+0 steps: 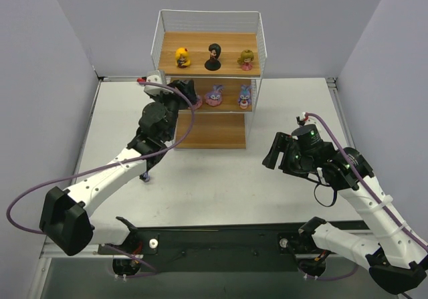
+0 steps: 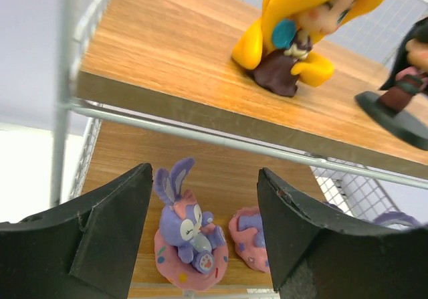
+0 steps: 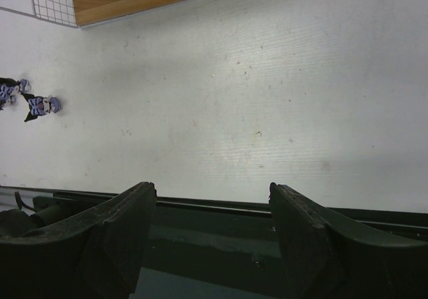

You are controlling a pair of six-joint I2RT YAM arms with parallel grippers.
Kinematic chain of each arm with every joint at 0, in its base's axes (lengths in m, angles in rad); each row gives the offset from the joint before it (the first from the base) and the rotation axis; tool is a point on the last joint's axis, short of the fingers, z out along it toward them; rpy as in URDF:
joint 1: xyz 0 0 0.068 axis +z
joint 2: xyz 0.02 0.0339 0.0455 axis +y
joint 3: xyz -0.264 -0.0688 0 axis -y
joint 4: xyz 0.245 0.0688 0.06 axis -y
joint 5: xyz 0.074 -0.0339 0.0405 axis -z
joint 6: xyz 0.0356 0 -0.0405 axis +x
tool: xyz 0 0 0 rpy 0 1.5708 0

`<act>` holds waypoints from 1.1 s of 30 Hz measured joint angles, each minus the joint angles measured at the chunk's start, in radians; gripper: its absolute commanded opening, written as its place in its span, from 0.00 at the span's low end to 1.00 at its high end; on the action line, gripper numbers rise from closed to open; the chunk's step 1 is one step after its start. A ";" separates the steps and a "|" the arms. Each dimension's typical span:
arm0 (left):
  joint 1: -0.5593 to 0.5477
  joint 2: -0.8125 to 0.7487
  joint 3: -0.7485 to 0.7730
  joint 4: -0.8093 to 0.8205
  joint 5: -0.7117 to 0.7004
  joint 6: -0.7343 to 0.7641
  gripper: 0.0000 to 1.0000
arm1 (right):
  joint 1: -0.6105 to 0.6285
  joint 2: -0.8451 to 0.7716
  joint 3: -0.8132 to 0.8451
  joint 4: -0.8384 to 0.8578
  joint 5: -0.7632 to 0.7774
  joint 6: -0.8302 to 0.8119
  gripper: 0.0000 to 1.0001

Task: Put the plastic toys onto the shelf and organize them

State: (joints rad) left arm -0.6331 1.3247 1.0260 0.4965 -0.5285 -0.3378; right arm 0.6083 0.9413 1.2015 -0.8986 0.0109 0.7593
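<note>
The white wire shelf (image 1: 159,45) holds a yellow doll (image 1: 182,57), a black doll (image 1: 213,56) and an olive-pink doll (image 1: 246,59) on its top board. Two purple-pink bunnies (image 1: 214,96) (image 1: 245,96) stand on the middle board. My left gripper (image 1: 185,90) is open at that board's left end. In the left wrist view a third bunny (image 2: 190,235) stands between the open fingers (image 2: 107,232), untouched, with another bunny (image 2: 249,235) beside it. My right gripper (image 1: 270,155) is open and empty over the table. Two small dark blue-purple figures (image 3: 40,105) (image 3: 7,90) stand on the table.
The shelf's bottom board (image 1: 210,130) is bare. One small dark figure (image 1: 145,176) shows on the table under my left arm. The yellow doll (image 2: 301,25) and black doll (image 2: 401,91) stand on the board above my left gripper (image 2: 204,178). A dark rail (image 1: 214,235) runs along the table's near edge.
</note>
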 measured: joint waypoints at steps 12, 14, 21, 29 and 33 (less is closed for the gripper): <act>0.000 -0.158 -0.117 -0.104 0.077 -0.118 0.44 | -0.001 0.009 -0.010 0.005 0.000 0.000 0.68; 0.000 -0.171 -0.133 -0.113 0.105 -0.147 0.31 | -0.001 0.011 -0.010 0.005 0.000 0.000 0.68; 0.000 -0.155 -0.149 -0.119 0.220 -0.256 0.08 | -0.006 0.014 -0.010 0.006 0.000 -0.001 0.67; 0.000 -0.070 -0.149 -0.119 0.277 -0.310 0.00 | -0.008 0.011 -0.022 0.010 0.000 -0.002 0.67; 0.000 -0.036 -0.148 -0.118 0.297 -0.324 0.00 | -0.019 0.009 -0.024 0.012 0.000 -0.003 0.67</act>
State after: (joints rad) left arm -0.6331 1.2888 0.8776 0.3782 -0.2317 -0.6617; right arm 0.5896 0.9501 1.1778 -0.8867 0.0105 0.7567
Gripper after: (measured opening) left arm 0.068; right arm 0.675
